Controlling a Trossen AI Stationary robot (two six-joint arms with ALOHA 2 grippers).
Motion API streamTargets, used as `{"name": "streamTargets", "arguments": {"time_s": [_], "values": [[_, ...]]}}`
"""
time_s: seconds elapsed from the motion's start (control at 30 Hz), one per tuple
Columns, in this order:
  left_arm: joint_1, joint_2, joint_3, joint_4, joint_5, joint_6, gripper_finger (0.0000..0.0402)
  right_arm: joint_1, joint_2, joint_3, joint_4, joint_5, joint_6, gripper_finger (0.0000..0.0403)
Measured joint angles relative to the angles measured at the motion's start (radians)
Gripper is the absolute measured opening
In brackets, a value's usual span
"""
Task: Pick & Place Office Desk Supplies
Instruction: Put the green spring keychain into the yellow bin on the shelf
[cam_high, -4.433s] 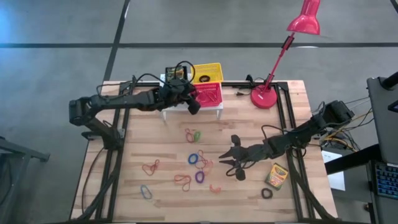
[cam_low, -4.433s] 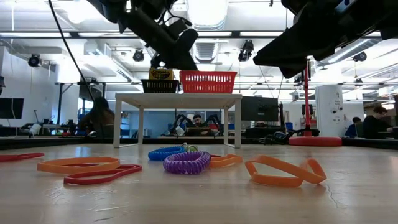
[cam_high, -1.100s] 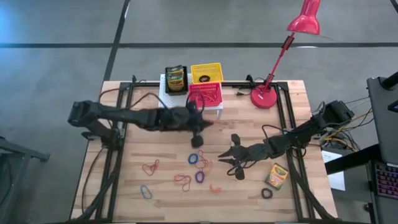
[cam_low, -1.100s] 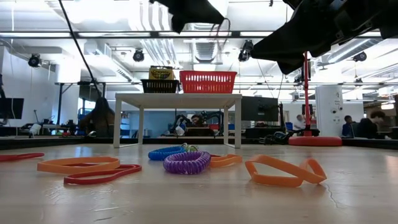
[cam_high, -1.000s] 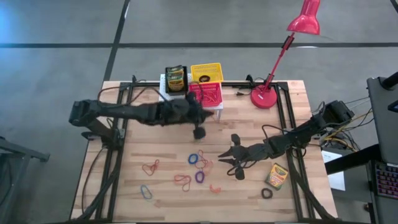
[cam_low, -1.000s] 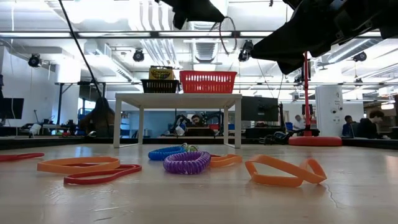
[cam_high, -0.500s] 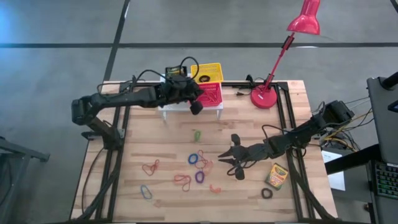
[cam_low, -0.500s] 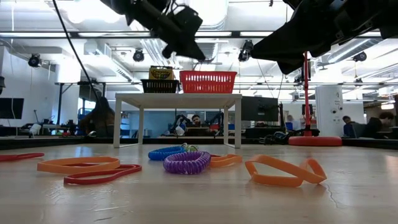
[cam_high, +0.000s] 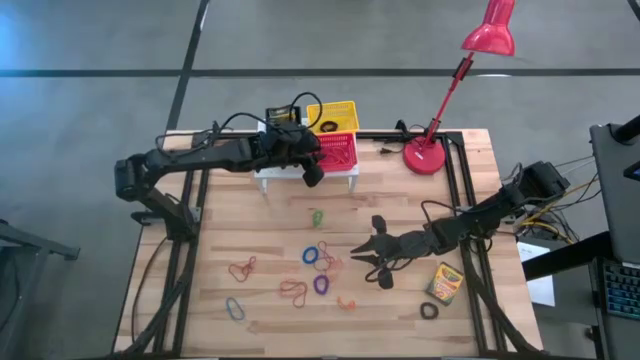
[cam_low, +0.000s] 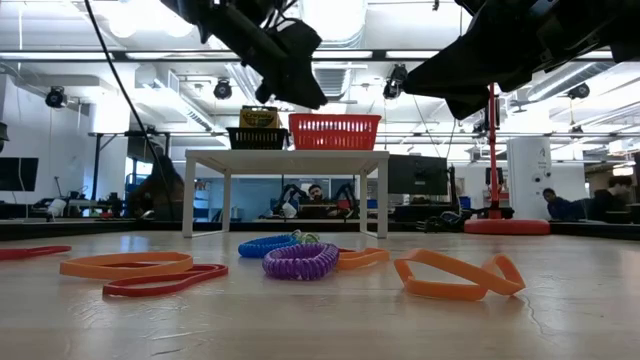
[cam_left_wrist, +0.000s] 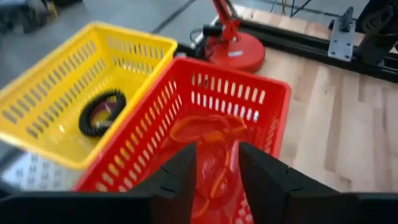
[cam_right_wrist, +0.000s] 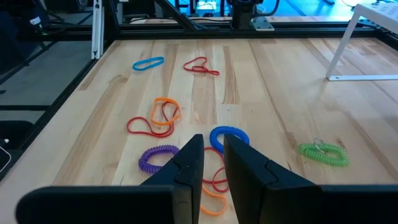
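Red basket (cam_left_wrist: 205, 134): near end hidden behind left claw (cam_left_wrist: 217, 165). Yellow basket (cam_left_wrist: 56, 118): cut off at frame edge. Orange loop (cam_left_wrist: 208, 127) inside red basket blurred.

I get bright, even overhead light; ceiling strips (cam_low: 120, 55) glare, my left claw (cam_left_wrist: 214, 177) and the nearest basket look blurred.

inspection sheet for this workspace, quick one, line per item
surface: wooden table, bare between scattered items
job's things: orange loop in red basket; black coil in yellow basket; coloured loops on table; crayon box near right arm
clutter: red lamp; white rack
grippers: left gripper open over red basket; right gripper above the loops, fingers nearly together, empty
cables: black cables along left arm
surroundings: people seated behind the table
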Motion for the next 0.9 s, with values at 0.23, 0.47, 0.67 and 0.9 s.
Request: {"name": "streamTargets", "arguments": {"time_s": [0.23, 0.47, 0.67, 0.9], "values": [[0.004, 0.000, 0.089, -0.198, 0.001, -0.024, 0.0131, 0.000, 0.000, 0.000, 0.000, 0.000, -0.002, 0.0059], [-0.061, 0.000, 0.198, -0.282, 0.009, -0.048, 0.0131, 0.000, 0.000, 0.000, 0.000, 0.000, -0.002, 0.0059], [-0.231, -0.001, 0.242, -0.314, 0.012, -0.037, 0.0131, 0.000, 0.000, 0.000, 0.000, 0.000, 0.004, 0.0059], [-0.472, -0.001, 0.187, -0.314, -0.084, -0.016, 0.0131, 0.000, 0.000, 0.000, 0.000, 0.000, 0.007, 0.0059]]}}
